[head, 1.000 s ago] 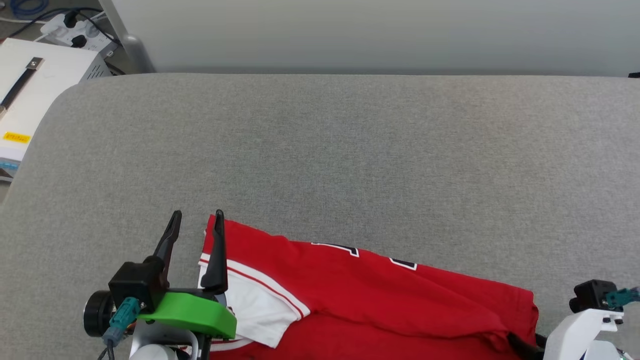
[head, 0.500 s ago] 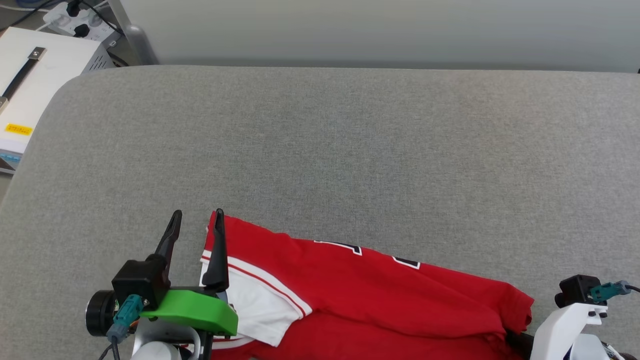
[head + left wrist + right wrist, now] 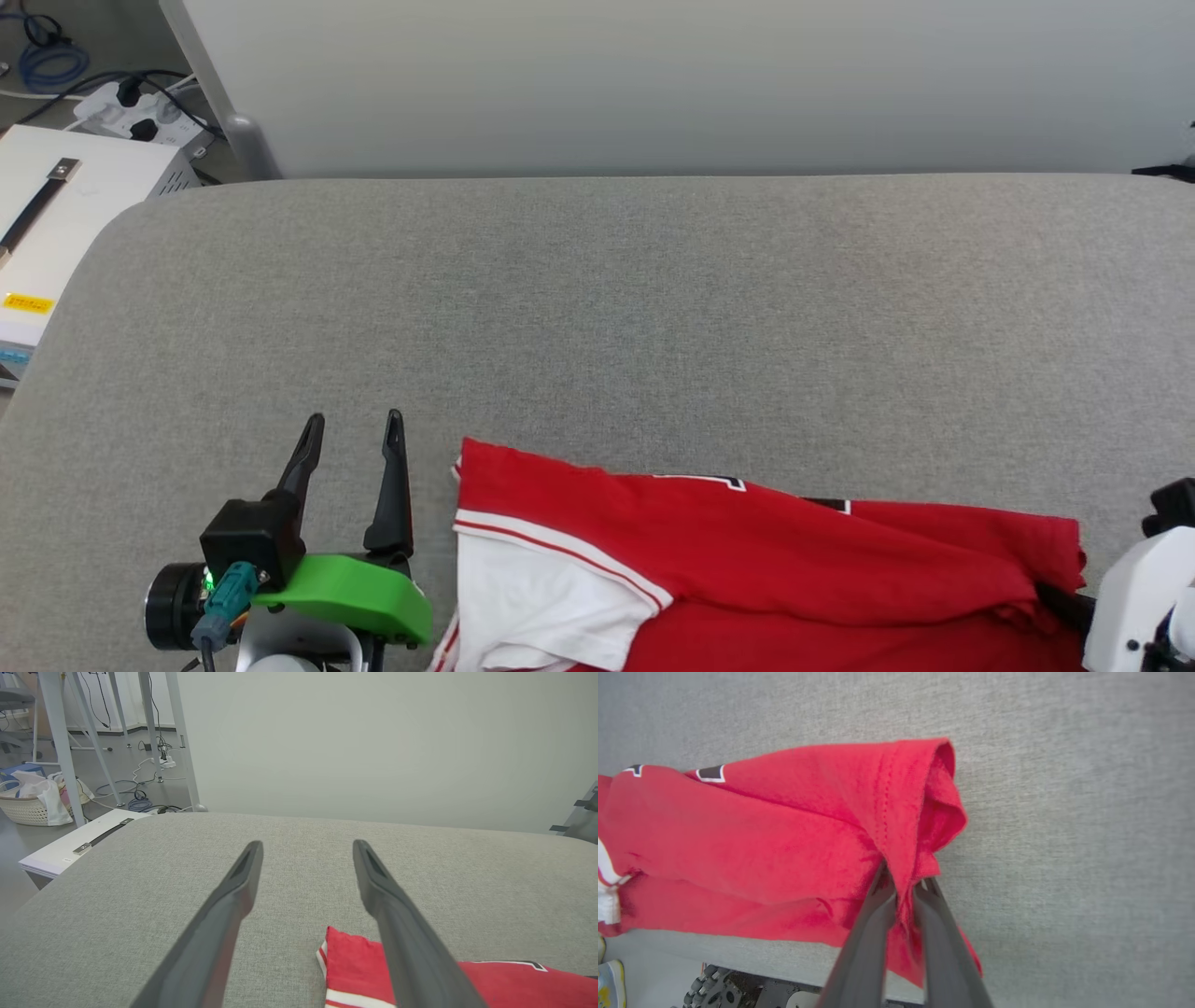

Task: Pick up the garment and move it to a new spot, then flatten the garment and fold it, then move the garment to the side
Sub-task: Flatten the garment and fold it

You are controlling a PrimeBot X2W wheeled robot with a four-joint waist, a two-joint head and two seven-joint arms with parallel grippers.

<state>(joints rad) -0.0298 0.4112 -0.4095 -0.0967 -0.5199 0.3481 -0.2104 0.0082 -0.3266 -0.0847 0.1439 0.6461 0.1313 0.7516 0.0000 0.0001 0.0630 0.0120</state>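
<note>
The garment (image 3: 747, 560), a red jersey with a white sleeve and striped trim, lies folded over along the near edge of the grey padded table (image 3: 653, 308). A strip of black, white-outlined print peeks out at its top fold. My right gripper (image 3: 903, 879) is shut on the bunched red hem of the garment (image 3: 761, 835) at its right end. In the head view its dark fingers (image 3: 1060, 602) reach into the cloth at the lower right. My left gripper (image 3: 356, 418) stands open over bare table, just left of the garment's corner (image 3: 348, 961), apart from it.
A white box (image 3: 56, 215) with a black strap stands off the table's left end, with a power strip (image 3: 140, 107) and cables behind it. A pale partition runs along the far edge. A laundry basket (image 3: 28, 802) sits on the floor at far left.
The right gripper has shut on the garment's hem, and the garment has slid right, away from the left gripper's finger that overlapped its corner. The head camera has shifted too.
</note>
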